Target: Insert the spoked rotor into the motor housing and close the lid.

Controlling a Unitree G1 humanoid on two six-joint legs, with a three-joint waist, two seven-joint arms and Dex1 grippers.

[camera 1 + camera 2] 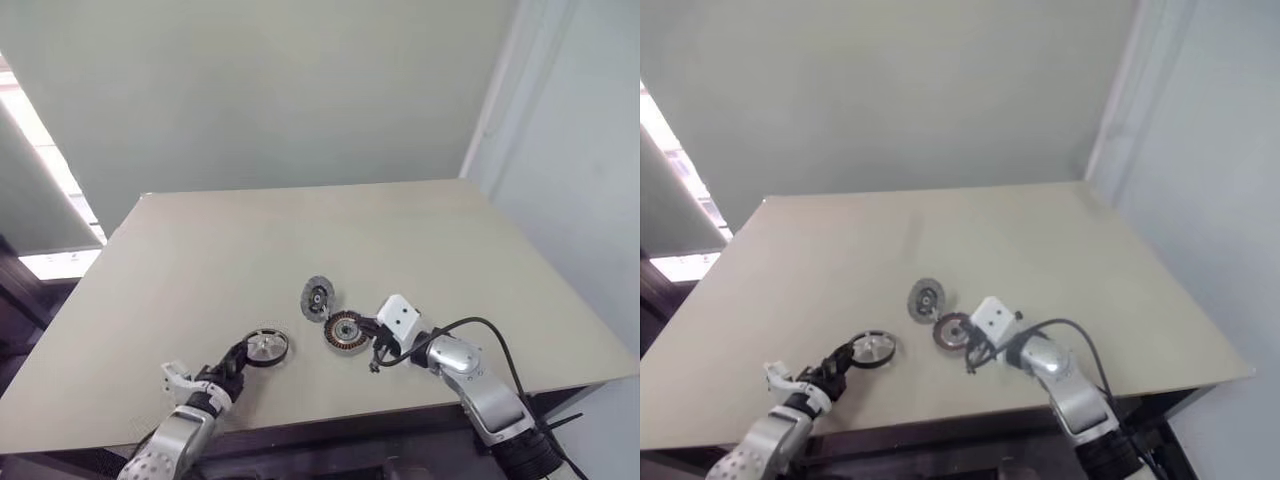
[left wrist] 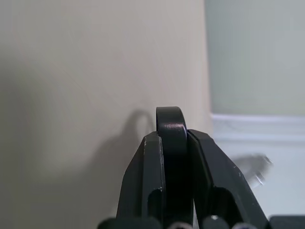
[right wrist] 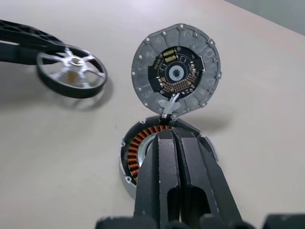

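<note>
Rotor (image 1: 266,346) left of housing (image 1: 344,331) (lid (image 1: 317,297) behind)

You see a plain tan desk (image 1: 250,240). Near the lower middle of the frame the spoked rotor (image 1: 266,346) is shiny silver with a black rim. The lid (image 3: 177,75) is dull grey with a dark middle. The motor housing (image 3: 136,155) has copper-brown stripes in a ring. Both hands (image 1: 234,362) (image 3: 174,136) are black.

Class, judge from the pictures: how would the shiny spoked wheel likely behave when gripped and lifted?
The spoked wheel looks like rigid metal, so probably stiff. Its open spokes suggest it's fairly light. Gripped by its rim in the left gripper, its round, smooth edge might slip or roll if released.
</note>
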